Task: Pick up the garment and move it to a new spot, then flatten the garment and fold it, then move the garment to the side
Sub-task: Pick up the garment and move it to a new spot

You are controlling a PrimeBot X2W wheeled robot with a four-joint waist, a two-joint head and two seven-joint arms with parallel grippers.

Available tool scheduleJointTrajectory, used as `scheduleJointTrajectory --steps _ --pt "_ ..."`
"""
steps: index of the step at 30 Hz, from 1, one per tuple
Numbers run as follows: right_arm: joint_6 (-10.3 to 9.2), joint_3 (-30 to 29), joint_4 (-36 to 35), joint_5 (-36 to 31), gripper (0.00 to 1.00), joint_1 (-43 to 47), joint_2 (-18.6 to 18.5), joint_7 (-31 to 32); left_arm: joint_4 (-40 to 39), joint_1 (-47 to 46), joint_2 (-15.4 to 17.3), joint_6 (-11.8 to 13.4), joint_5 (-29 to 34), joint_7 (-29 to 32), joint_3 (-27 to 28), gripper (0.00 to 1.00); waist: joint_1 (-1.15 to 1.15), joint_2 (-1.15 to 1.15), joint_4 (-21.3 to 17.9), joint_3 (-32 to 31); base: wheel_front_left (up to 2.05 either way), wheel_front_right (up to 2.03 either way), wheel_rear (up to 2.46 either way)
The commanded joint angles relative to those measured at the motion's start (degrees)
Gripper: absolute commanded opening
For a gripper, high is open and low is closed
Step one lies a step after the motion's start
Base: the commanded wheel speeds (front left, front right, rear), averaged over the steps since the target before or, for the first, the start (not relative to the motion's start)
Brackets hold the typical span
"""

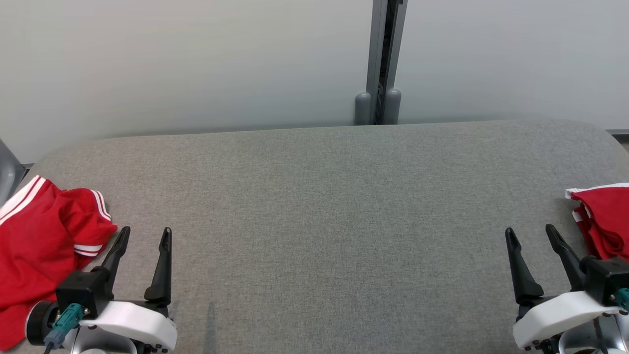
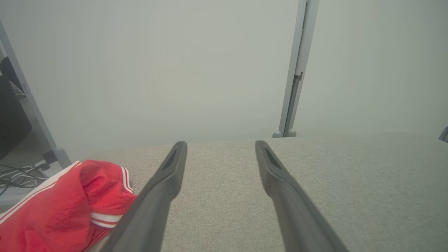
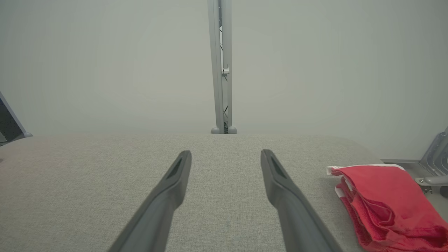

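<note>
A crumpled red garment (image 1: 39, 241) with white stripes lies in a heap at the left end of the grey table (image 1: 324, 206); it shows low and left as the garment (image 2: 66, 206) in the left wrist view. My left gripper (image 1: 143, 235) stands open just to its right, nothing between its fingers. A second red garment (image 1: 604, 221), folded flat, lies at the table's right edge, seen again as the folded garment (image 3: 388, 199). To the left of it my right gripper (image 1: 530, 231) is open and holds nothing.
A pale wall stands behind the table, with a grey upright post (image 1: 381, 64) at its back edge. Cables (image 2: 14, 175) lie on the floor beyond the table's left end. A metal bracket (image 3: 434, 168) sits past the right end.
</note>
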Motion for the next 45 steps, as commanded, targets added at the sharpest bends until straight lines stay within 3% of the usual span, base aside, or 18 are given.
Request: scheduleJointTrajectory --steps 1,14,19,34,40,45 --pt "0.00 -0.1 0.0 0.5 1.00 -0.5 0.0 -0.3 0.1 -1.2 0.3 0.1 -0.3 -0.3 0.0 1.00 0.00 0.00 0.0 0.1 0.00 0.00 0.00" --pt "0.00 -0.5 0.2 0.9 1.00 -0.2 0.0 -0.6 0.3 -2.0 -0.2 -0.1 -0.4 -0.3 -0.6 1.00 0.00 0.00 1.1 0.6 0.00 0.00 0.00" --pt "0.00 0.2 -0.8 1.1 1.00 -0.6 0.0 -0.9 -0.1 -3.7 -0.9 -0.3 0.2 -0.9 -0.7 1.00 0.00 0.00 4.9 1.8 0.00 0.00 0.00" --pt "0.00 4.6 -1.0 1.0 1.00 -3.4 -0.1 -1.1 1.3 -5.8 -3.1 -1.4 1.1 -2.5 1.3 1.00 0.00 0.00 21.3 4.1 0.00 0.00 0.00" --pt "0.00 5.5 -0.4 0.9 1.00 -4.2 -0.1 -1.4 1.3 -4.9 -3.0 -2.1 1.0 -2.7 2.7 1.00 0.00 0.00 24.3 4.4 0.00 0.00 0.00" --pt "0.00 6.5 0.3 0.7 1.00 -4.6 -0.2 -1.3 1.4 -4.7 -3.2 -2.4 1.2 -2.7 3.7 1.00 0.00 0.00 24.4 4.6 0.00 0.00 0.00"
